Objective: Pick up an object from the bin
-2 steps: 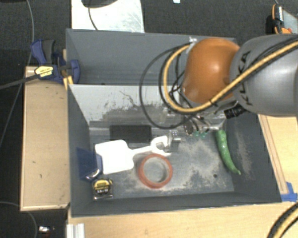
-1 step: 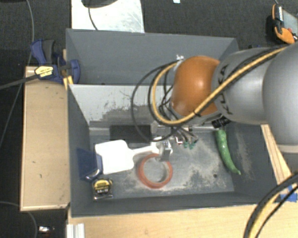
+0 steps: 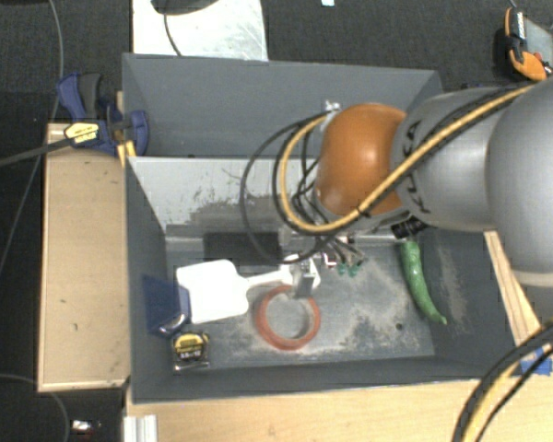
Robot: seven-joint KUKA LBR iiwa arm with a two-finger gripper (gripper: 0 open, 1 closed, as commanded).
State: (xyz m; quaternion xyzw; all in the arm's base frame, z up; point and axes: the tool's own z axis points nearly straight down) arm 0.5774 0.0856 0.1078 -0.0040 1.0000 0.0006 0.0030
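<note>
Inspection of bin (image 3: 258, 109), camera view. The arm (image 3: 498, 164) is reaching in from the right of the frame, with its orange cover (image 3: 355, 155) sitting over the centre of the bin floor. The tool (image 3: 304, 282) is hanging low at centre frame. How far it is open, and whether it has hold of anything, cannot be told, because the wrist and cables are masking it.

Items lying nearest the tool, 2 in number:
1. A white flat-bladed utensil (image 3: 207, 291) is lying left of centre. Its long axis is running roughly left to right, with the broad blade at the left and the narrow handle end pointing at the tool and appearing to meet it.
2. A red ring (image 3: 286, 319) is lying flat just below the tool, its upper rim sitting at or just under the tool tip.

Other items are lying apart from the tool: a green pepper (image 3: 420, 284) to the right, a yellow-and-black tape measure (image 3: 191, 348) at lower left, a blue item (image 3: 159, 304) beside the blade, and a black flat object (image 3: 241, 247) above the handle.

Judgement: nothing is yet being lifted. The coming move is turning on the handle's axis. A grip closing across that axis, from upper to lower frame, is looking the sounder choice. The adjoining ring rim is posing a risk of being caught along with the handle.
</note>
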